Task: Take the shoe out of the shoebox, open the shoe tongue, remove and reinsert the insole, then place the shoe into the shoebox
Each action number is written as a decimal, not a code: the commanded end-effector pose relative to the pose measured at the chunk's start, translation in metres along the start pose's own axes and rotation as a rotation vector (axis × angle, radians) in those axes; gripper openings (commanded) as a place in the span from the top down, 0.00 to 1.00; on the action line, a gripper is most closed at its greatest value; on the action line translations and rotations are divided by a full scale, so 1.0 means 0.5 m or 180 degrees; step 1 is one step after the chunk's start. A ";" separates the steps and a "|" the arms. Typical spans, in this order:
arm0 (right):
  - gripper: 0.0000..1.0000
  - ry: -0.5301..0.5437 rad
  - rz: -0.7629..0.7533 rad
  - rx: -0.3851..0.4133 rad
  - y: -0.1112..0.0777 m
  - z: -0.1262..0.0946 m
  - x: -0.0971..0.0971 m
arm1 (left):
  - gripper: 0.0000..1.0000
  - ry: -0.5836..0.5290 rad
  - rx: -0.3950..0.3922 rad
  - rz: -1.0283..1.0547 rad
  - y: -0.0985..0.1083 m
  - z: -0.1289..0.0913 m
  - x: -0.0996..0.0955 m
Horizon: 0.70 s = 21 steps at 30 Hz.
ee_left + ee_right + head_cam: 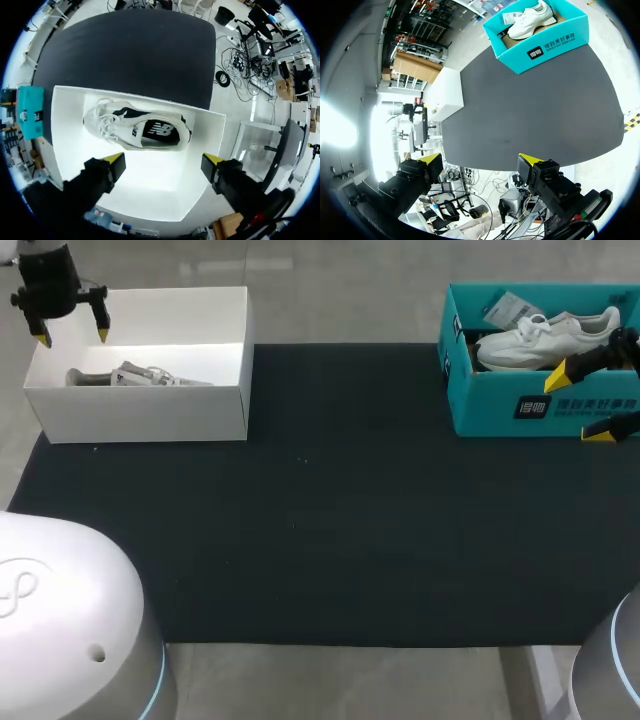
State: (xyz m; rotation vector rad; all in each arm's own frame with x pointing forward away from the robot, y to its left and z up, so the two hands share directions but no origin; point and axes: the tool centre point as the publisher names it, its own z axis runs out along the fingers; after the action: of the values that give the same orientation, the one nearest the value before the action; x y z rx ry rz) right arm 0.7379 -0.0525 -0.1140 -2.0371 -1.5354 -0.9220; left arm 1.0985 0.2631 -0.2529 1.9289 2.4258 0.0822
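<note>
Currently my left gripper [163, 160] hangs wide open, empty, over the white box [67, 140]; shoe [137, 131] just ahead, long axis parallel to finger line. Right gripper [578, 405] also open, empty.

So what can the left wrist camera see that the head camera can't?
Only the left wrist view shows the whole of the shoe in the white box, with its laces and dark side patch. Only the head view shows the second shoe lying inside the teal box, and the right gripper. Both show the white box, the black mat and the open left gripper.
</note>
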 end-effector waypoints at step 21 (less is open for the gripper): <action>0.00 -0.0862 -0.0706 -0.0035 0.332 -0.049 -0.063 | 0.00 0.0033 -0.0087 -0.0679 0.017 -0.104 -0.009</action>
State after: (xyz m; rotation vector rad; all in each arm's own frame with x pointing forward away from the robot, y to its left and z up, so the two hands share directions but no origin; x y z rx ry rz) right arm 0.8077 -0.1240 -0.1310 -2.1360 -1.8891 -0.9337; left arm 1.1046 0.2595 -0.2007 1.6491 2.6052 0.1164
